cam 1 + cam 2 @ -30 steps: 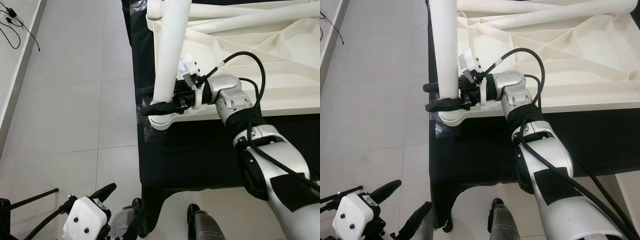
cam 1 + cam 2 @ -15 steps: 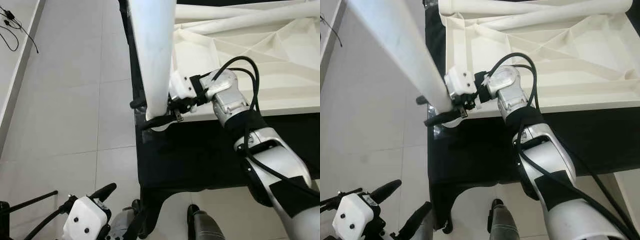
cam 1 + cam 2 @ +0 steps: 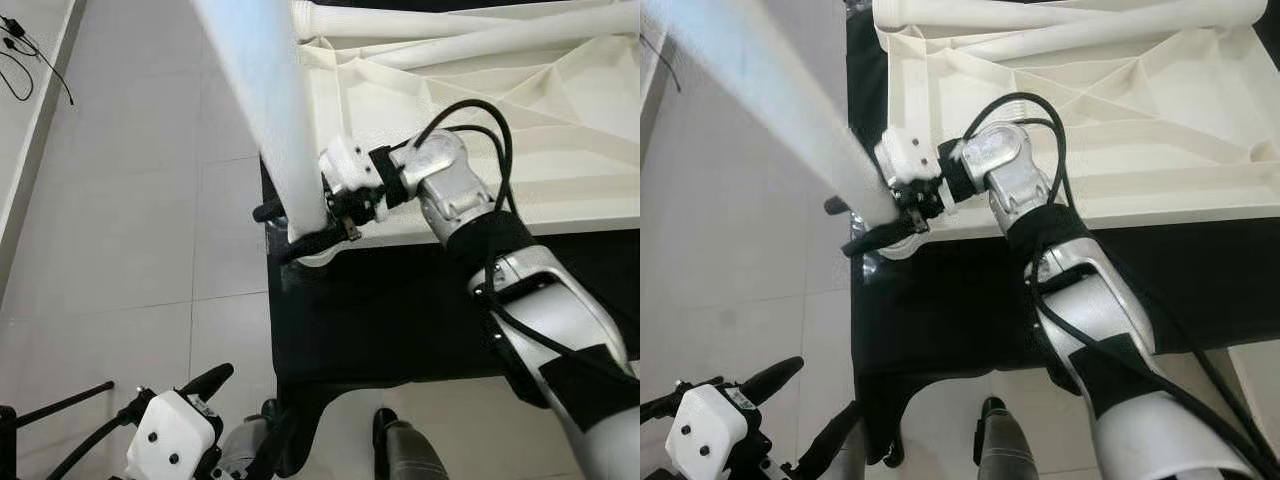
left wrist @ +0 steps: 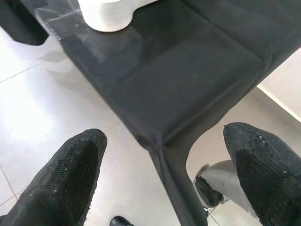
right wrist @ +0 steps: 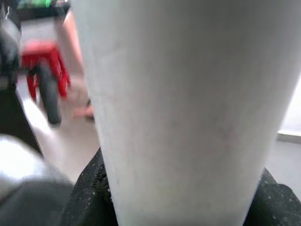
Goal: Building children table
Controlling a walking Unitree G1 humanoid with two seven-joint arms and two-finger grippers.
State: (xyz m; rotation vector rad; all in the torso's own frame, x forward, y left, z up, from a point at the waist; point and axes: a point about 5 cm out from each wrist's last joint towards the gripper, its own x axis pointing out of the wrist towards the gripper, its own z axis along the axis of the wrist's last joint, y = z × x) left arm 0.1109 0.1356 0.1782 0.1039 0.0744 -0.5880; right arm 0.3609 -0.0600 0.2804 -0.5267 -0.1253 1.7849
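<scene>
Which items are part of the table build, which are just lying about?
Job:
- white plastic table leg, clamped in right gripper
- upturned white ribbed tabletop
- spare white legs
- black cloth work surface

Lying about:
- black cable
- idle left gripper

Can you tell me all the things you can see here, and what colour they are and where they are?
Table leg: one, white, held tilted at the near left corner of the table top.
Table top: one, white, lying upside down on the black cloth, ribs showing.
Loose legs: at least two, white, lying along the far edge of the table top.
Black cloth: one, black, under the table top.
Floor: pale grey tiles, to the left.
Cables: black, far left on the floor.
Right end effector: black fingers shut around the table leg near its lower end.
Left end effector: black fingers open, held higher than the table top, out beyond its edge.
</scene>
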